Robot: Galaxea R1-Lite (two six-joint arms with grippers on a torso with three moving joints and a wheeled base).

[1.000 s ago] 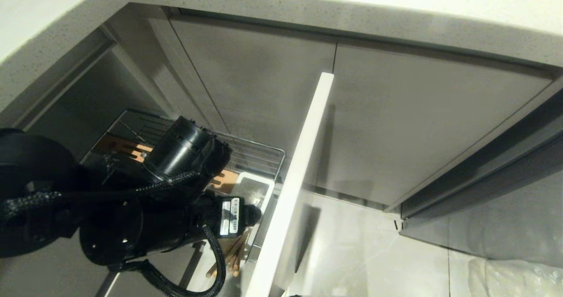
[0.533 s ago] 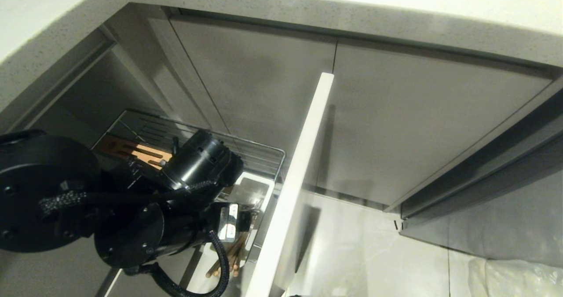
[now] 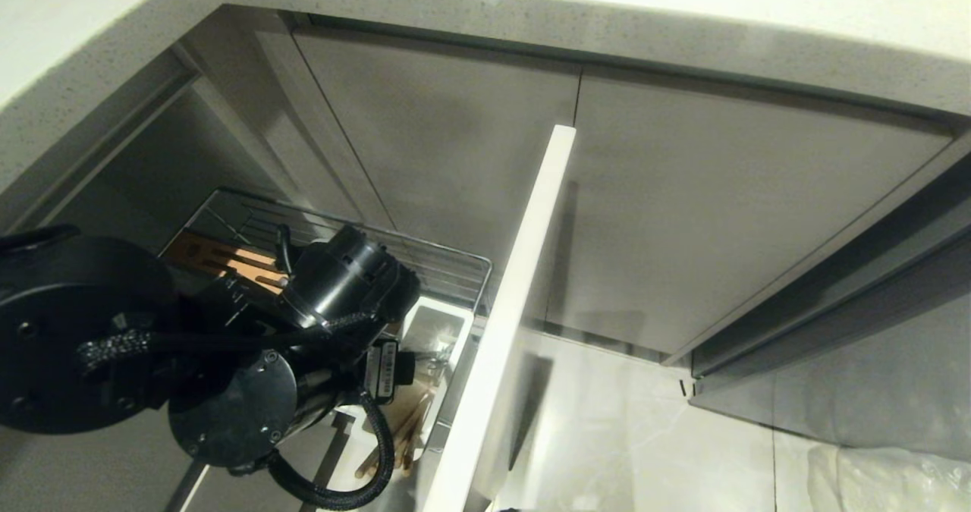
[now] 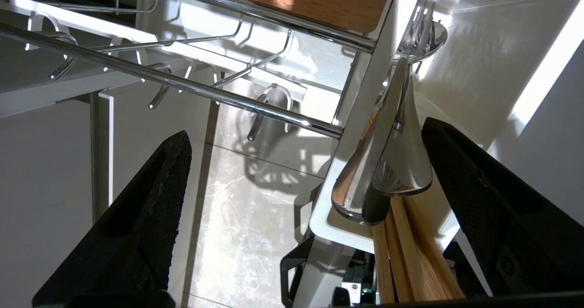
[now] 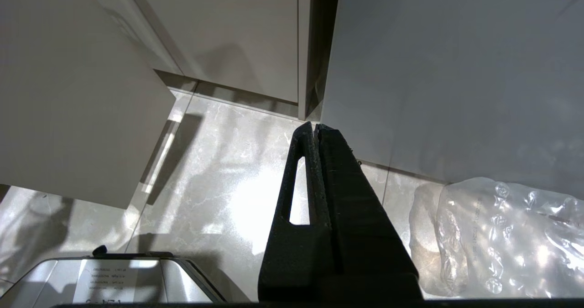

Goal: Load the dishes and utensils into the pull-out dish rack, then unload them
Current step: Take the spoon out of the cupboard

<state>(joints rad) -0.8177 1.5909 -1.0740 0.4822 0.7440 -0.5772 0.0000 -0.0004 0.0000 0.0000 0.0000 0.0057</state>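
my left fingers [image 4: 305, 207] hang spread at the white caddy [image 4: 479, 70], fork [image 4: 392, 162] and chopsticks [image 4: 406, 248] already in (no dishes visible), so unloading looks next.

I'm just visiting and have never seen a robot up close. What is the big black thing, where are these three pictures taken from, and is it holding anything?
The black bulk is the robot's left arm, seen from a camera on its head. It reaches down into a pull-out dish rack under a kitchen counter. The other two pictures come from small cameras on each wrist, looking past the fingers. The left gripper is open and holds nothing; its fingers sit either side of a white caddy containing a silver fork and wooden chopsticks. The right gripper is shut, empty and parked above the floor, near a crumpled plastic bag.
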